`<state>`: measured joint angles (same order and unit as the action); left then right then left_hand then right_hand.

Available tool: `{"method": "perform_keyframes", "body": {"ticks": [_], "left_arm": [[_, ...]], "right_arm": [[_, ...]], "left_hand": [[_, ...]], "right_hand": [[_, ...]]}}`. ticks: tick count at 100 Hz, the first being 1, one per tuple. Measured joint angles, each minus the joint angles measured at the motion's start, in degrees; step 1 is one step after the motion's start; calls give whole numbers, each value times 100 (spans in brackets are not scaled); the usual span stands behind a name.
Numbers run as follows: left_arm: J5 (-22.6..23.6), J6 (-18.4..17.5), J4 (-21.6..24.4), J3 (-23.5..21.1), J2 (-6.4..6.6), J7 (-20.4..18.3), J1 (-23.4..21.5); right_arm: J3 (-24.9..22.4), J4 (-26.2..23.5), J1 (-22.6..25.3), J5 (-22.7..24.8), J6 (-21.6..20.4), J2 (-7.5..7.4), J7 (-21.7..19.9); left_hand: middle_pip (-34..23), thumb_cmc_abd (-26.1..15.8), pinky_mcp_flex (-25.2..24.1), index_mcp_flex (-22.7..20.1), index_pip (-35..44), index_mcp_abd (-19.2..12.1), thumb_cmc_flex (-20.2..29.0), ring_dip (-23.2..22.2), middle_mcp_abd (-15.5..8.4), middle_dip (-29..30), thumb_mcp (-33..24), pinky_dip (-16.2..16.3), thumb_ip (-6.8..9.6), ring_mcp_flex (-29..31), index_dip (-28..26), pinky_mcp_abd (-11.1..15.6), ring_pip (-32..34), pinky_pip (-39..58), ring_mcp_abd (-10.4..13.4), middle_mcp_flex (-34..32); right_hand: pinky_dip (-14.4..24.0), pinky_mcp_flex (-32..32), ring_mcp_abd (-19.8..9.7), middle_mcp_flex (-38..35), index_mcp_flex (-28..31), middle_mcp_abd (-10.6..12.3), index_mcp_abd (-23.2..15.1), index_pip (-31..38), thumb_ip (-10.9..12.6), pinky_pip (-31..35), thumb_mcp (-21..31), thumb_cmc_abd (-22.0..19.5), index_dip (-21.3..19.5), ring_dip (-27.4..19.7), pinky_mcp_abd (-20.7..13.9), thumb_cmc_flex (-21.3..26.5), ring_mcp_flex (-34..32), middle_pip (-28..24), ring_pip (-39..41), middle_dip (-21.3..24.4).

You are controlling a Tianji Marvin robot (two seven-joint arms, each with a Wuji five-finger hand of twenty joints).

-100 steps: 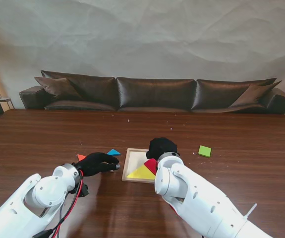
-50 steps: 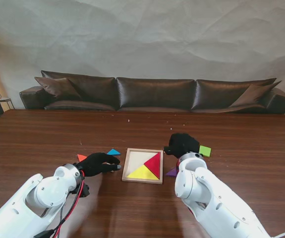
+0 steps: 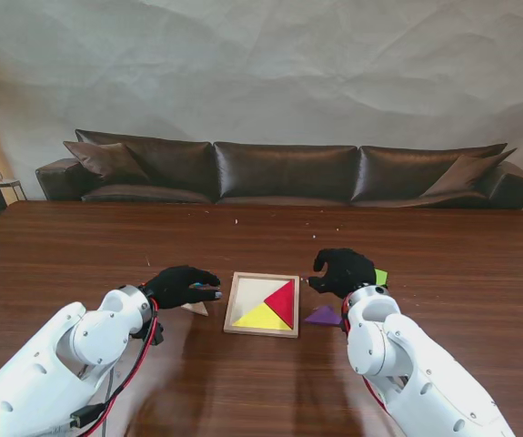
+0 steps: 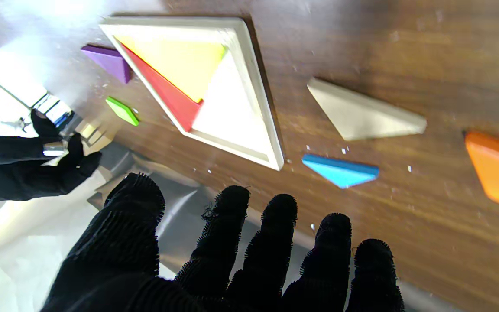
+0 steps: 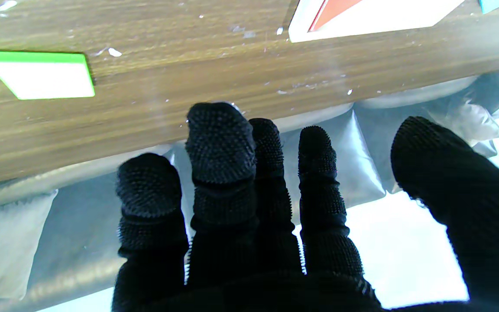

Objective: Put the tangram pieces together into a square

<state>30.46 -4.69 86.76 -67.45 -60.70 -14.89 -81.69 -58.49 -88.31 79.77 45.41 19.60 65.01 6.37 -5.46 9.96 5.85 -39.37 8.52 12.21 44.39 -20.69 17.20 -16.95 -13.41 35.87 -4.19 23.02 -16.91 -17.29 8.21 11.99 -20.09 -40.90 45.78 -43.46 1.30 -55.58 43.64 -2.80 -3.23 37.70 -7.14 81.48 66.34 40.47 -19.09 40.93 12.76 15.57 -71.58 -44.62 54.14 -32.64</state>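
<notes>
Risk: the wooden tray (image 3: 231,309) is only partly filled, holding the yellow triangle (image 3: 259,318) and red triangle (image 3: 283,300); a careless sweep could nudge it or scatter the loose pieces. We hold our left hand (image 3: 181,286), fingers spread and empty, above the cream triangle (image 4: 362,116) and blue triangle (image 4: 340,170). Our right hand (image 3: 341,270), also spread and empty, hovers between the purple triangle (image 3: 324,317) and green square (image 5: 41,74) on the tabletop (image 3: 443,264).

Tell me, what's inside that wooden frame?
The wooden frame holds a yellow triangle and a red triangle, touching. The rest shows bare pale base. Nothing covers it.
</notes>
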Motion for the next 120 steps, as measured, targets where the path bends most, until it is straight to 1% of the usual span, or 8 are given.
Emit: {"method": "perform_keyframes", "body": {"ticks": [11,26,31,35,44,61,74,120], "left_arm": [[286,-209,-442,173,2,193,451],[1107,-669,-1359,590,-32,1200,1129],[1234,-655,-1623,764,-37,1272,1356],[1226,-567,-1752,902,-31,1191,1514],[1122,-220,-1912,1284,-5,851,1859],[1043,39,-2523,1990,-82,1028,2440],[1066,445,-2743,2394,-142,1282,2641],[1005,845,-3022,3066,-307,1398,2845]], "right_arm": [[-193,-224,200,51,-117,-49,-19],[-329,-372,365,127,-224,-81,56],[-343,-372,387,109,-256,-80,169],[-354,-372,399,87,-272,-77,232],[-370,-371,409,56,-294,-72,252],[-375,-328,411,-60,-313,-45,371],[-375,-252,408,-131,-355,-17,459],[-428,-101,409,-255,-371,8,496]], "left_hand": [[-230,128,344,-107,61,-6,-1,-445,-5,-318,-627,408,0,319,-14,-3,483,304,0,-80],[-615,621,524,-444,261,-161,-218,-1609,-21,-1156,-1926,1708,0,589,-126,-20,1724,1774,0,-374],[-748,813,235,-466,346,-156,-357,-1845,-23,-1416,-2182,1703,-10,576,-157,39,2048,2705,0,-375],[-792,841,-48,-455,343,-151,-461,-1929,-23,-1583,-2316,1453,-14,556,-168,123,2225,3332,3,-366],[-822,991,-292,-421,341,-150,-590,-1941,-43,-1667,-2457,1093,-22,493,-191,160,2303,3828,16,-309],[-742,1335,-538,-141,147,-87,-758,-1854,-95,-1653,-2675,739,-23,139,-145,286,2159,3834,97,-90],[-660,1506,-574,2,140,-44,-902,-1720,-100,-1510,-2816,716,-28,105,-123,287,1955,3769,124,52],[-501,2112,-694,664,409,-299,-1104,-1515,-295,-1149,-3157,585,-33,63,-663,313,1579,3189,266,421]], "right_hand": [[0,0,1,0,0,-1,-1,0,0,-7,0,0,0,0,0,0,0,6,-48,41],[0,0,1,0,0,-1,-1,0,0,-8,0,0,-1,0,0,0,0,127,-82,78],[0,0,1,0,0,-1,-1,0,0,-9,0,0,-31,0,0,0,0,128,-84,80],[0,0,1,0,0,-1,-2,0,0,-10,0,0,-71,0,0,0,0,128,-90,81],[0,0,2,0,0,-1,-2,0,0,-19,0,0,-76,0,0,0,0,128,-95,101],[0,0,2,0,0,-2,-2,0,0,-21,0,0,-78,6,0,0,0,128,-140,148],[0,0,3,0,0,-5,-2,0,0,-22,0,0,-78,7,0,0,0,128,-141,153],[0,0,59,0,0,-33,0,0,0,-23,0,0,-79,10,0,0,0,129,-152,217]]}}
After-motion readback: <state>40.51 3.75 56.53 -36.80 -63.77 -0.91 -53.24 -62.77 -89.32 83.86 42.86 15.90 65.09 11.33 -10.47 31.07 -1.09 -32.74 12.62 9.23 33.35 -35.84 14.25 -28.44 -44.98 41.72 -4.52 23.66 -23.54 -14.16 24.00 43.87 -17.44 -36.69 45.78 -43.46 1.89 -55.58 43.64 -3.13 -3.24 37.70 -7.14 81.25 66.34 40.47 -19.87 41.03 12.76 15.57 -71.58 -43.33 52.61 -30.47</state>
